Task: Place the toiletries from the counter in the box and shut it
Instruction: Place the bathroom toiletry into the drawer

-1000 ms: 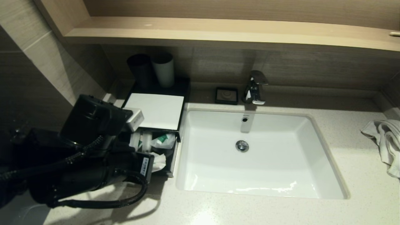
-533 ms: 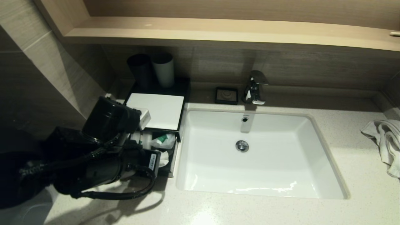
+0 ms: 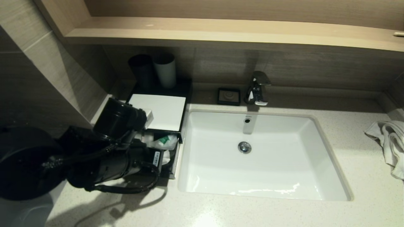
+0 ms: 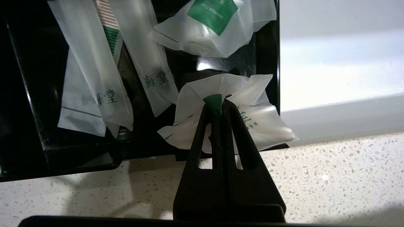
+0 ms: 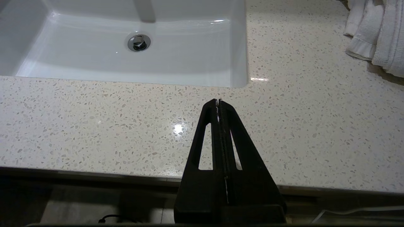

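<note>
Fingers (image 4: 217, 108) of the left arm are pinched shut on a crumpled short sachet (image 4: 252, 123), holding it at the near right corner of the pulled-out drawer (image 4: 38, 94), partly over its front lip and not yet let go. Around them, the pale speckled table (image 3: 284, 211) carries a white basin (image 3: 265, 157) at its middle, with the low black box (image 3: 157, 110) and its white top panel on the left, hard against the basin's left rim. A white towel (image 3: 386, 142) lies bunched at the far right edge, well apart from the work. Two cups (image 3: 154, 71), one dark and one grey, stand behind the box, and a small black soap dish (image 3: 228, 96) sits beside the tap (image 3: 258, 88) at the far side. Inside the drawer two long slim packets (image 4: 104, 72) lie side by side on the left, and a second short sachet (image 4: 211, 25) with a green label rests farther in on the right. No packet shows loose on the table, so the gathering appears all but finished: what remains is dropping this last sachet and pushing the drawer shut. Over the near right edge of the table, the right arm's fingers (image 5: 218, 102) hang closed on nothing, idle.
</note>
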